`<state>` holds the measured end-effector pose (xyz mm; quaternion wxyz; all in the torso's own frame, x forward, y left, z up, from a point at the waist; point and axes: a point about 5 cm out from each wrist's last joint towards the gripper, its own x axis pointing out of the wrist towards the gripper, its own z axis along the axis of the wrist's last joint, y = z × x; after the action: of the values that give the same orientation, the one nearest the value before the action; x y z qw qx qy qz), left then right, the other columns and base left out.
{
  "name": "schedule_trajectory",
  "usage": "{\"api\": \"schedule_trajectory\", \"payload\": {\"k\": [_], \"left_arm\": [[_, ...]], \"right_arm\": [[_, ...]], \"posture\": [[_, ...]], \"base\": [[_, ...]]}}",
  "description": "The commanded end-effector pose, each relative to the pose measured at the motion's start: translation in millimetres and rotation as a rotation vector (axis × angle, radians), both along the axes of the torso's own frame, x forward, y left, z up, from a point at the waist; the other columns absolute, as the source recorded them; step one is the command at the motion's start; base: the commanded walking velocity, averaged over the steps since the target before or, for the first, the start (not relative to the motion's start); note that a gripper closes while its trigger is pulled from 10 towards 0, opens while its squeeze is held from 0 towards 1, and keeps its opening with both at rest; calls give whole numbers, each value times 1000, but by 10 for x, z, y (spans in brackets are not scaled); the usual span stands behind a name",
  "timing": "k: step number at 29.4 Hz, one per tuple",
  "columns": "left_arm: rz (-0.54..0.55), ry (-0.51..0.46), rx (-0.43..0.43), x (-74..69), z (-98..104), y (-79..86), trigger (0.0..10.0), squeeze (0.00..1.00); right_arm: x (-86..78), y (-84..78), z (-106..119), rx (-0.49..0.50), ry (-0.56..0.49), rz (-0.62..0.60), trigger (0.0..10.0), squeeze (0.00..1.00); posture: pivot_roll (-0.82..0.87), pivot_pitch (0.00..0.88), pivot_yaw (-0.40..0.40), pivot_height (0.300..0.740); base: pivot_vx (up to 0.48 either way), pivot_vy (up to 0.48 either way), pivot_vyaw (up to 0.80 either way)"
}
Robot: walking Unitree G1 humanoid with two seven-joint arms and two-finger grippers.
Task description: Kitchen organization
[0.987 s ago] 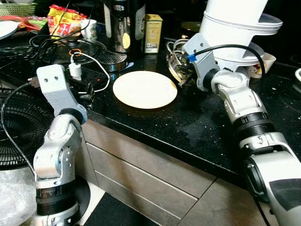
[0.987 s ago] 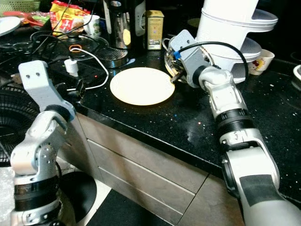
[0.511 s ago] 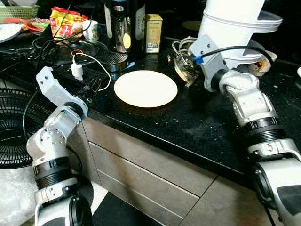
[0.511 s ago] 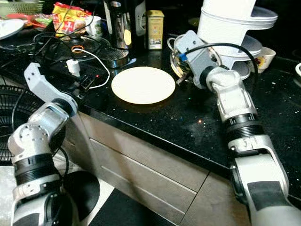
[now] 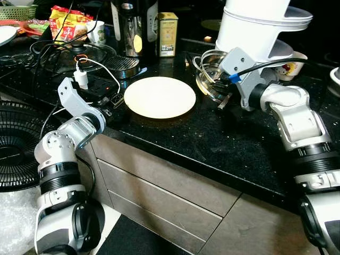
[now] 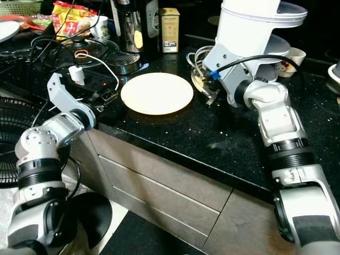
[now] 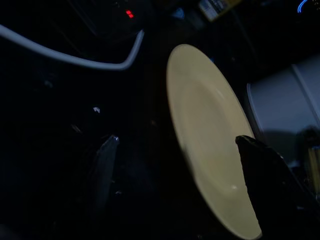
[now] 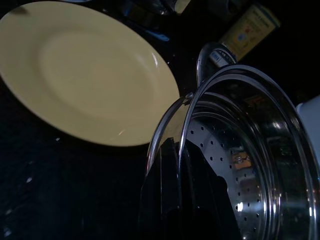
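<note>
The right claw (image 8: 172, 175) is closed on the rim of the shiny steamer (image 5: 211, 79). One finger is inside the rim and one is outside, and they pinch the thin metal edge. The steamer is held tilted just over the dark surface (image 5: 212, 143), just beside the yellow plate (image 5: 159, 97) and right in front of the big white pot (image 5: 255, 26).

The left claw (image 7: 177, 165) is open wide and holds nothing. It is low over the surface edge, with its fingers pointing at the near side of the plate. It looks like it is getting ready to pick up the plate.

To do this well, the right claw should keep a firm pinch and lift the steamer straight and slow, because a thin rim can slip or tip. It must keep away from the white pot and the plate. The left claw should slide one finger under the plate's edge and keep clear of the white cable (image 5: 114, 79) and the power strip (image 5: 101, 90) next to it.

The head views show both arms and the whole messy surface, with the tin (image 5: 168, 34) and the snack bag (image 5: 66, 24) at the back. The right wrist view shows the little holes in the steamer's bottom and how the fingers sit on the rim. The left wrist view shows how wide the left claw's gap is.
</note>
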<state>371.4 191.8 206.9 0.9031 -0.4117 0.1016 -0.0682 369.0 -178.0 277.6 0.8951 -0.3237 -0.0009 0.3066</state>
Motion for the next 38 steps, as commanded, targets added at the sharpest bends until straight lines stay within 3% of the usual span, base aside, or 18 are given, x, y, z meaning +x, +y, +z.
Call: {"api": "schedule_trajectory", "payload": {"k": [1,3,18,21,35,36,38], "left_arm": [[-20,20,-42,21,-50,-4,10000,0],[-48,7,-77,61,-15,-16,10000,0],[-72,-12,-107,212,103,43,10000,0],[-74,-4,-156,249,60,106,10000,0],[-135,83,-148,333,-15,-87,10000,0],[-136,86,-146,336,-17,-96,4588,0],[-136,86,-146,338,-16,-99,4588,0]], "right_arm": [[-48,71,5,6,8,43,0,0],[-91,91,-14,5,24,65,0,0],[-207,83,-7,1,53,83,0,0],[-254,101,-9,-9,67,101,0,0],[-356,37,58,-42,88,82,0,0],[-359,35,58,-42,90,82,0,0],[-362,34,58,-41,92,81,0,0]], "posture": [[-5,0,-17,740],[-14,0,-15,740],[-53,0,-20,740],[-77,0,-29,740],[-132,0,-40,740],[-135,0,-41,740],[-135,0,-41,740]], "base": [[0,0,0],[0,0,0],[0,0,0],[0,0,0],[0,0,0],[0,0,0],[0,0,0]]}}
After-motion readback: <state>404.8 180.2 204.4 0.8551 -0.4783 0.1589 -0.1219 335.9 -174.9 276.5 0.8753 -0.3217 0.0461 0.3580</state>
